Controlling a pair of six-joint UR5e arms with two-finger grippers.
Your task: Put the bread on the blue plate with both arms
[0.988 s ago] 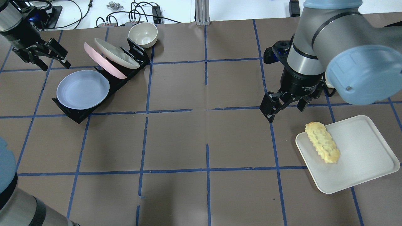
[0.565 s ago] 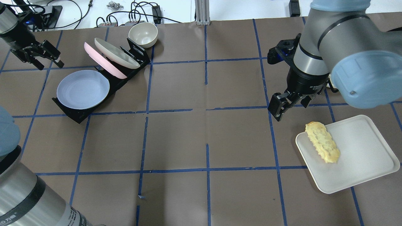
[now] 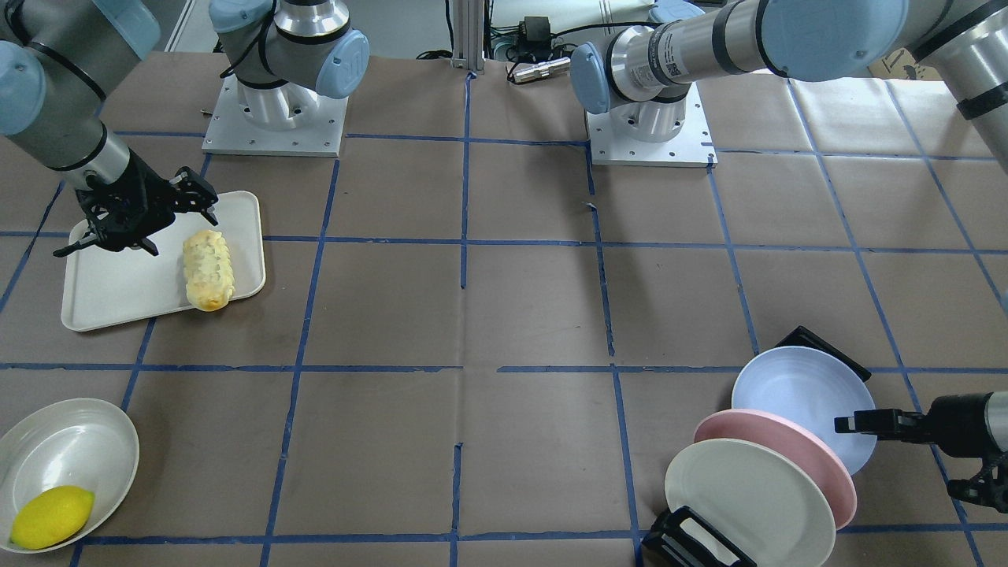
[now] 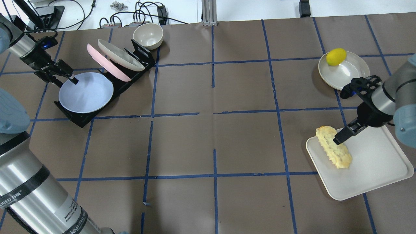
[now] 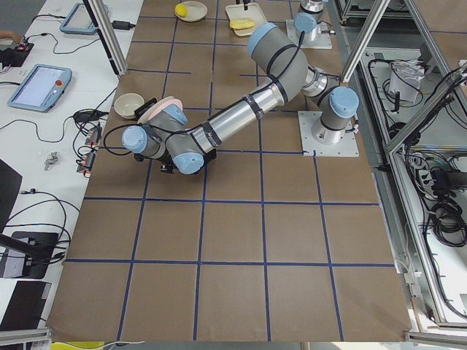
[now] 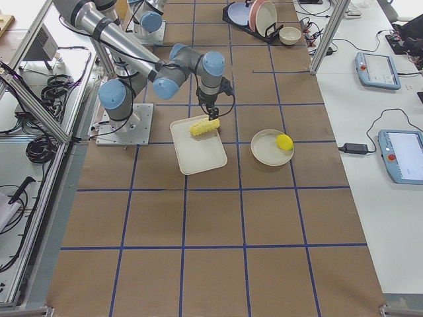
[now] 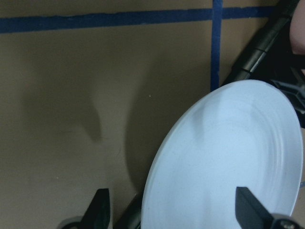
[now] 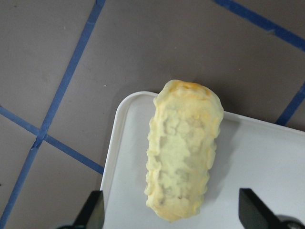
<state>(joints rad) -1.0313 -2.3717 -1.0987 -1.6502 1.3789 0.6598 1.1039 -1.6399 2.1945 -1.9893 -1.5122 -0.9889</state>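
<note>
The bread lies along the left edge of a white tray. It also shows in the front view and the right wrist view. My right gripper is open just above it, one finger on each side of the loaf, and it also shows in the overhead view. The blue plate leans in the front slot of a black rack. My left gripper is open at the plate's far left rim. In the left wrist view the plate has its edge between the fingers.
A pink plate and a cream plate stand in the rack behind the blue one. A white bowl sits past the rack. A lemon lies in a cream dish beyond the tray.
My right arm has swung right and down over the tray, so the gripper now hangs over the bread and the lemon dish is uncovered. My left gripper has moved in to the blue plate's rim.
</note>
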